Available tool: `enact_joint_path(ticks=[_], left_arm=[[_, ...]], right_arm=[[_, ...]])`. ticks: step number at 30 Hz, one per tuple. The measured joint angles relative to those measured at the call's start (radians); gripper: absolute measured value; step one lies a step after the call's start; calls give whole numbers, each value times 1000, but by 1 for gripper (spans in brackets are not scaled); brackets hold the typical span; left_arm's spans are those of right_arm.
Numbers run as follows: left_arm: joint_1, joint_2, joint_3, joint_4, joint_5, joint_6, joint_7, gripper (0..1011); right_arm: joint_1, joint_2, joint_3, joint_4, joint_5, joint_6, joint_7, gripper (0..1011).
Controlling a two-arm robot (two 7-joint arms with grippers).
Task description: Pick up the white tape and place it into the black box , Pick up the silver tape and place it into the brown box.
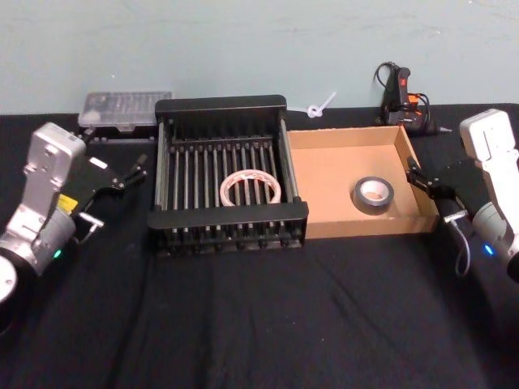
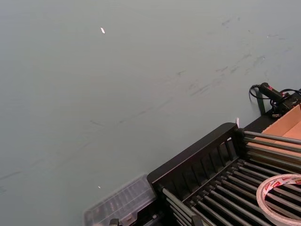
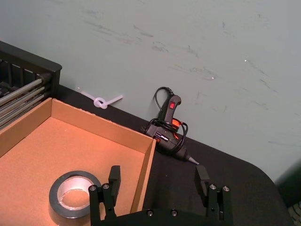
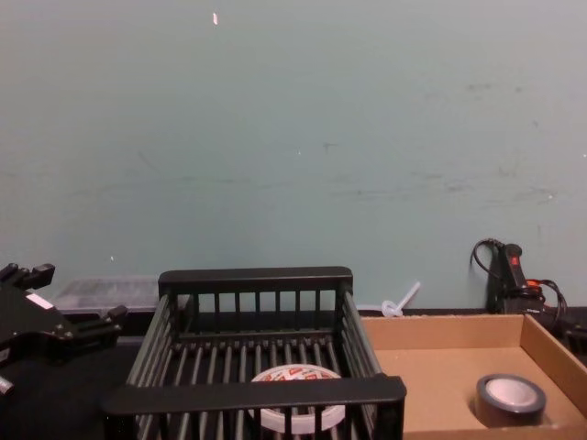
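The white tape (image 1: 250, 188) lies flat on the barred floor of the black box (image 1: 228, 226), a little toward the 4 o'clock side of its centre, with its red-and-white printed face up; from the chest view it sits low behind the front rim of the black box (image 4: 253, 392), and the left wrist view catches its edge (image 2: 280, 197) resting on the bars. The silver tape (image 1: 372, 194) lies flat in the brown box (image 1: 324, 175), toward that box's 4 o'clock corner, near the right wall but apart from it, its pale centre facing up. The two boxes stand side by side on the black table (image 1: 268, 316), their walls touching, with the black box at 9 o'clock of the brown one. The left gripper (image 1: 132, 173) hangs empty just outside the black box at its 9 o'clock side, its fingers spread wide apart. The right gripper (image 3: 159, 176) hovers empty over the brown box's right wall, at 3 o'clock of the silver tape (image 3: 74, 197), with its fingers (image 3: 114, 175) spread wide and one on each side of that wall. A glue gun (image 1: 403, 99) lies at 1 o'clock behind the brown box, a knotted white tie (image 1: 317, 107) rests at 12 o'clock, and a clear plastic case (image 1: 124, 108) sits at 10 o'clock beyond the black box.
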Motion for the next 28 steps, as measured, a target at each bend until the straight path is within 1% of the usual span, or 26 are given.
enact_joint_path(ticks=[28], left_arm=[[0, 0, 0, 0, 0, 0, 0, 1001]], right_arm=[[0, 0, 0, 0, 0, 0, 0, 1002]])
